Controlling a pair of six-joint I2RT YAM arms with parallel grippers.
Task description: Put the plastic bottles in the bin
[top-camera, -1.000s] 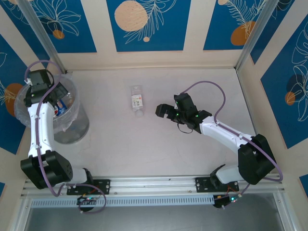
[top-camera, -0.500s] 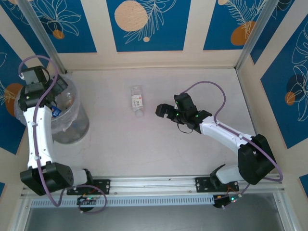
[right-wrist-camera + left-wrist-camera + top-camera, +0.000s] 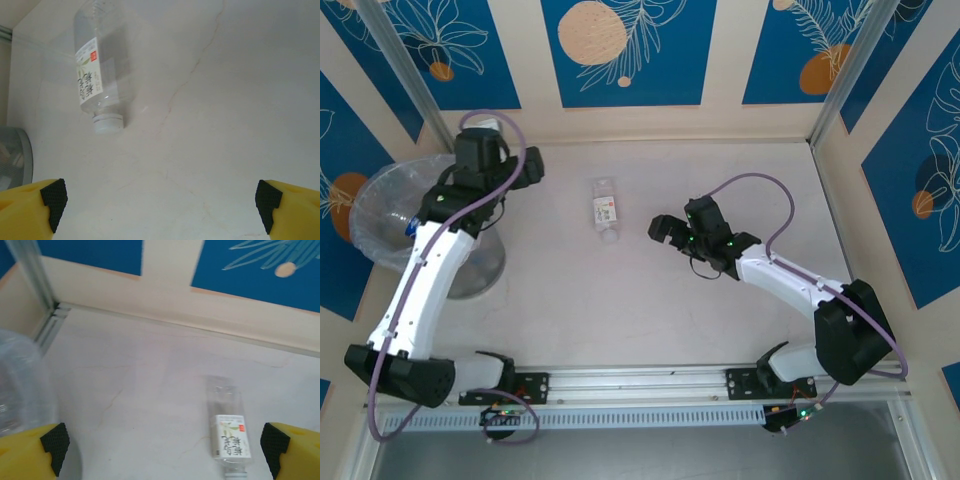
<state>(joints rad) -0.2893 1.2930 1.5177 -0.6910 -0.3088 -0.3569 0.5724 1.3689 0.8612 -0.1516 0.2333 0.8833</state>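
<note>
Since a second earlier, the left pincer [image 3: 527,168] had swung off the bin [image 3: 375,215] toward the middle of the table [image 3: 620,300], its jaws wide apart and empty. One clear plastic bottle [image 3: 605,209] with a white label and white cap lay on its side on the table, cap toward the arms' bases, between the two pincers. The right pincer [image 3: 665,231], also wide open and empty, hovered near the bottle's right. The bag-lined bin stood at the table's left edge, well apart from the bottle.
</note>
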